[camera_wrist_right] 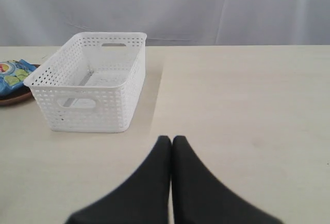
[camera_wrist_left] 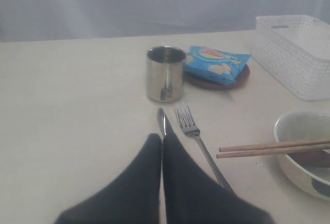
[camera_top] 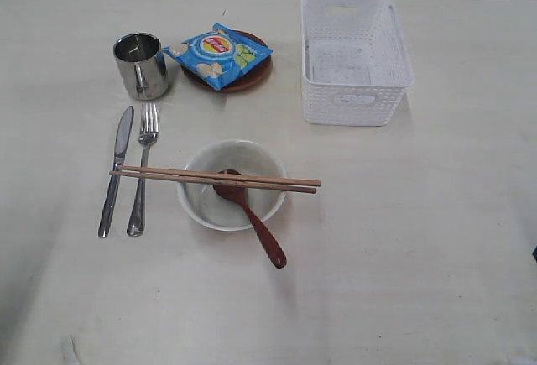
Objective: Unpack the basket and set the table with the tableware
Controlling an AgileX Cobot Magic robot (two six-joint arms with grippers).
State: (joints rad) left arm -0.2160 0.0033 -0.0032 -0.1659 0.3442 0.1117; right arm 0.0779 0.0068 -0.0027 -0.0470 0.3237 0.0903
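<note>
The chopsticks (camera_top: 218, 178) span the bowl (camera_top: 235, 142) left-to-right — left gripper (camera_wrist_left: 162, 134), right gripper (camera_wrist_right: 171, 138) closed, empty.

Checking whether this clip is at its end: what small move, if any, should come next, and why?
Probably none: leave the left gripper and right gripper, both shut, parked. The basket looks empty, and cup, plate, knife, fork, bowl, spoon and chopsticks are already set out on the table.

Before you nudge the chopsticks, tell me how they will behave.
Probably stiff and light: the chopsticks look like thin wood. They bridge the bowl rim, one end across the knife and fork, so a push would likely roll or slide them off.
</note>
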